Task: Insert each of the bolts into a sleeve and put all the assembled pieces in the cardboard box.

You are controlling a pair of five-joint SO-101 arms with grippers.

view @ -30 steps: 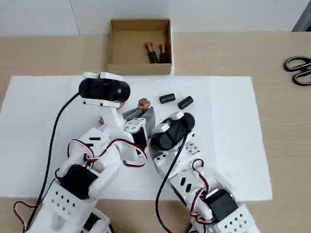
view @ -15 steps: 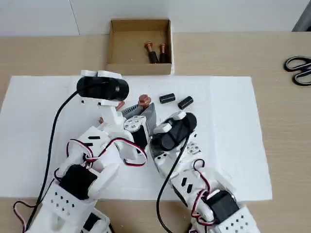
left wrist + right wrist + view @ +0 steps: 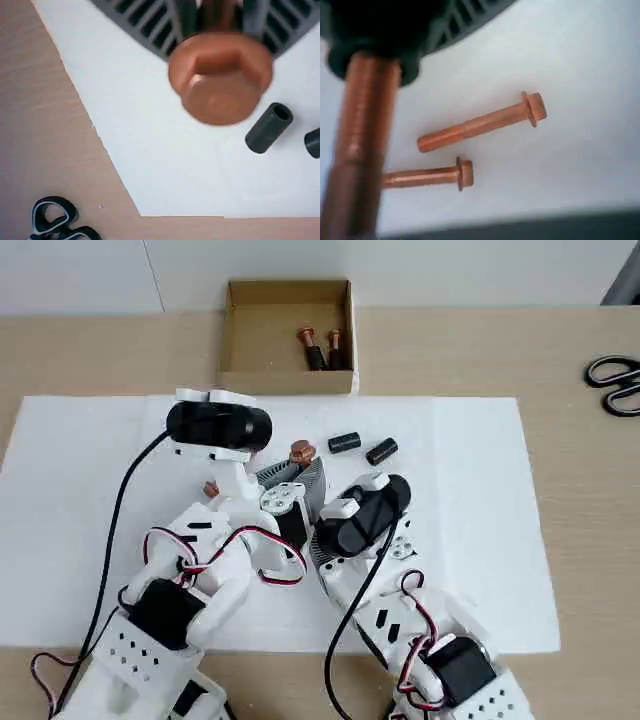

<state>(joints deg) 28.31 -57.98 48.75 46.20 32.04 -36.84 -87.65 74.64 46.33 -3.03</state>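
Black scissors (image 3: 612, 383) on the table (image 3: 500, 350) — beside a white sheet (image 3: 480, 490).

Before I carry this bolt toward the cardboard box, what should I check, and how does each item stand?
1. Grip: left gripper shut on the bolt below its head: ok.
2. Shaft passes through the sleeve: not yet.
3. Fully seated in it: not yet.
4. Bare floor in the cardboard box beside the two assembled pieces: ok.
5. Two spare sleeves lie on the paper: ok.
6. Two loose bolts lie there too: ok.
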